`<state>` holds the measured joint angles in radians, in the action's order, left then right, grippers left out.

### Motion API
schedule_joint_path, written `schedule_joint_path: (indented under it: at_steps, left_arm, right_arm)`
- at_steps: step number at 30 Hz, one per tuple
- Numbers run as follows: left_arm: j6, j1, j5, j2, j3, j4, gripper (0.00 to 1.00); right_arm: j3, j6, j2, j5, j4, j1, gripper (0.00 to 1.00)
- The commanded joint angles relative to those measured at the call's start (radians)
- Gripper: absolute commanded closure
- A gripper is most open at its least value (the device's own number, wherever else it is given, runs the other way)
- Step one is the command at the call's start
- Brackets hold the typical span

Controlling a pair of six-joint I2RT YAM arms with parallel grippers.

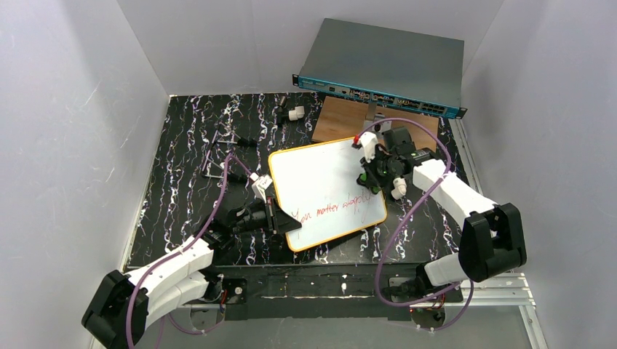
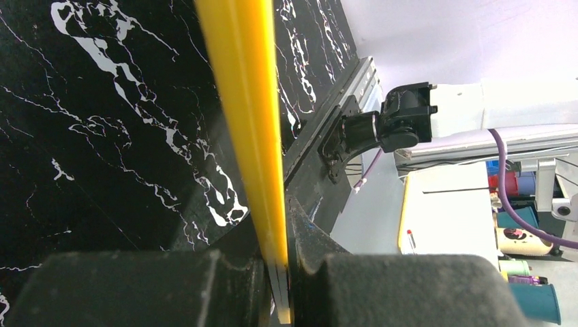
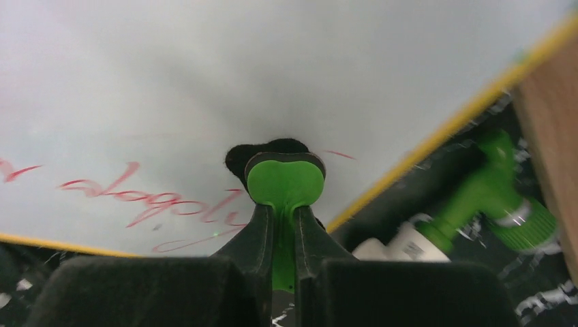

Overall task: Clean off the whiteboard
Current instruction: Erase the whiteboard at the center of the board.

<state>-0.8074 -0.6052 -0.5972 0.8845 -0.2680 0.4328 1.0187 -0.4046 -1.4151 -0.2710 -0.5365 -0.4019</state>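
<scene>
two clamps: left gripper (image 2: 276, 272) pinches the 8 o'clock rim of the yellow-rimmed white rectangular whiteboard (image 1: 320, 178), likely stiff, light, slippery, best held there; right gripper (image 3: 285, 235) squeezes a green-handled eraser (image 3: 285, 182).

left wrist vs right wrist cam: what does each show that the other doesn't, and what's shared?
Left wrist only: left gripper shut on the flat white whiteboard, seen edge-on as its thin yellow rim; a white-and-black arm link past the table edge.
Right wrist only: the board's face with red handwritten lines; right gripper shut on a green-handled eraser, black pad at the board; a blurred green-and-white bent pipe-like object; a brown wooden board.
Both: the yellow rim, the black white-veined tabletop.
</scene>
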Motion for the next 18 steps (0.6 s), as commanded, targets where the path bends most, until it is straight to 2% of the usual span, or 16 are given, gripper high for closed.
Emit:
schedule_joint_path:
  at_steps: [1,3,7,11,13,18]
  left_arm:
    - [0.075,-0.012,-0.104,-0.028,-0.022,0.192,1.0]
    - [0.076,-0.011,-0.104,-0.028,-0.02,0.193,1.0]
    - [0.076,-0.011,-0.104,-0.02,-0.018,0.203,1.0]
    - [0.073,-0.011,-0.108,-0.005,-0.016,0.219,1.0]
    - [0.073,-0.011,-0.108,0.001,-0.016,0.224,1.0]
    - [0.07,-0.013,-0.107,0.001,-0.011,0.23,1.0]
  right_arm:
    - [0.019,0.06,-0.041,0.204,0.104,0.072,0.99]
    - [0.01,0.014,-0.045,0.172,0.066,0.074,0.99]
    - [0.014,-0.13,-0.033,-0.164,-0.098,0.037,0.99]
    - [0.032,-0.176,-0.017,-0.309,-0.142,-0.049,0.99]
    - [0.052,-0.112,-0.022,-0.281,-0.1,-0.047,0.99]
    - [0.029,0.083,-0.016,0.046,0.085,0.048,0.99]
